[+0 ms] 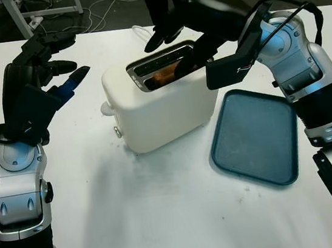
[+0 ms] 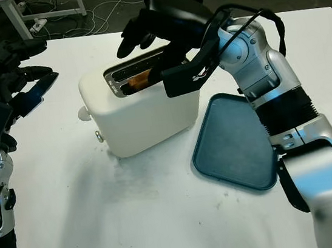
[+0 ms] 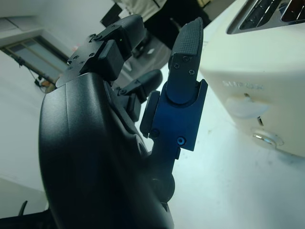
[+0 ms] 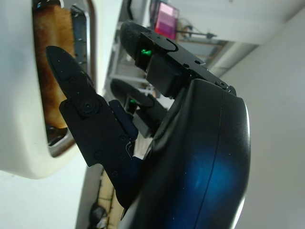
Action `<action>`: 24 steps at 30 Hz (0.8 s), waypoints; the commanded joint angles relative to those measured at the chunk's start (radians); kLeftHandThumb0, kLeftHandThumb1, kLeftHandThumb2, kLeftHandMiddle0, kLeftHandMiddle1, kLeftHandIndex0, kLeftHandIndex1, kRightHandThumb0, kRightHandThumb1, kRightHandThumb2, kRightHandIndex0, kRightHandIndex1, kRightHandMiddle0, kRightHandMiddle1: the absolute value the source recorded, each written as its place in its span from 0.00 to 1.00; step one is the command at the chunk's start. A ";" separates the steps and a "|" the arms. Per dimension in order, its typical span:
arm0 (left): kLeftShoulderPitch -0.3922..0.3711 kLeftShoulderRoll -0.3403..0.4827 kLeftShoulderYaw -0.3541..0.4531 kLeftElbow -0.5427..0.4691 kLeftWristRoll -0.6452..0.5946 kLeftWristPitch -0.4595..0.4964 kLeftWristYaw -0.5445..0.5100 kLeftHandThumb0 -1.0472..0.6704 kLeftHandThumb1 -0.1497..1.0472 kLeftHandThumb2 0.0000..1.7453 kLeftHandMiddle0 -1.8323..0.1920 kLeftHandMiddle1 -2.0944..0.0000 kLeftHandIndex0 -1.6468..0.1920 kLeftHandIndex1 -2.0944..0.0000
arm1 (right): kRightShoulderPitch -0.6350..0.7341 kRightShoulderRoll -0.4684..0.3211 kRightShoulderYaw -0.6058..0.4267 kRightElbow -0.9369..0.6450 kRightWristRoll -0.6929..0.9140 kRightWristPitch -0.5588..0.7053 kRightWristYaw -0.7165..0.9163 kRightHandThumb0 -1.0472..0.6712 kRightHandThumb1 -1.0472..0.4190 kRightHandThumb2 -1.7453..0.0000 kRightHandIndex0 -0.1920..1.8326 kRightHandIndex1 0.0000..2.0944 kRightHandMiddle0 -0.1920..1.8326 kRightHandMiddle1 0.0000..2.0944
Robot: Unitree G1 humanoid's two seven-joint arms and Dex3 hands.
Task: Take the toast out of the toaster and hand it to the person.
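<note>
One slice of toast (image 1: 163, 75) sits in the near slot of the cream toaster (image 1: 157, 104) at the middle of the white counter (image 1: 135, 213). The right hand (image 1: 181, 33) hovers over the slots, open and holding nothing, its arm bent in from the right above the blue tray (image 1: 256, 136). The left hand (image 1: 45, 66) is raised left of the toaster, open and empty.

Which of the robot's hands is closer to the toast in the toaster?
The right. The right hand is over the toaster's slot, its fingers still above it. The left hand is open, off to the toaster's side, apart from it.
</note>
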 commanded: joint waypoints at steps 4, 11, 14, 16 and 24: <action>0.012 -0.003 -0.001 -0.015 0.002 0.004 0.004 0.32 0.89 0.05 0.71 0.56 0.67 0.73 | 0.012 0.001 0.012 0.025 -0.040 -0.058 -0.047 0.42 0.32 1.00 0.53 0.16 0.59 0.02; 0.014 -0.007 -0.002 -0.019 0.001 0.008 0.005 0.33 0.89 0.05 0.71 0.56 0.66 0.73 | 0.013 -0.002 0.027 0.064 -0.100 -0.116 -0.106 0.43 0.31 1.00 0.53 0.17 0.59 0.02; 0.014 -0.001 -0.004 -0.016 0.007 0.007 0.004 0.31 0.89 0.05 0.71 0.56 0.66 0.73 | 0.012 -0.002 0.031 0.087 -0.101 -0.148 -0.113 0.43 0.31 1.00 0.53 0.17 0.59 0.02; 0.012 -0.003 -0.003 -0.014 0.006 0.003 0.005 0.32 0.89 0.05 0.71 0.56 0.66 0.73 | 0.011 -0.001 0.031 0.100 -0.097 -0.162 -0.113 0.43 0.32 1.00 0.53 0.17 0.59 0.02; 0.015 -0.005 -0.003 -0.022 0.006 0.011 0.006 0.32 0.89 0.05 0.72 0.56 0.66 0.74 | 0.013 -0.005 0.035 0.097 -0.102 -0.155 -0.091 0.44 0.31 1.00 0.53 0.17 0.59 0.02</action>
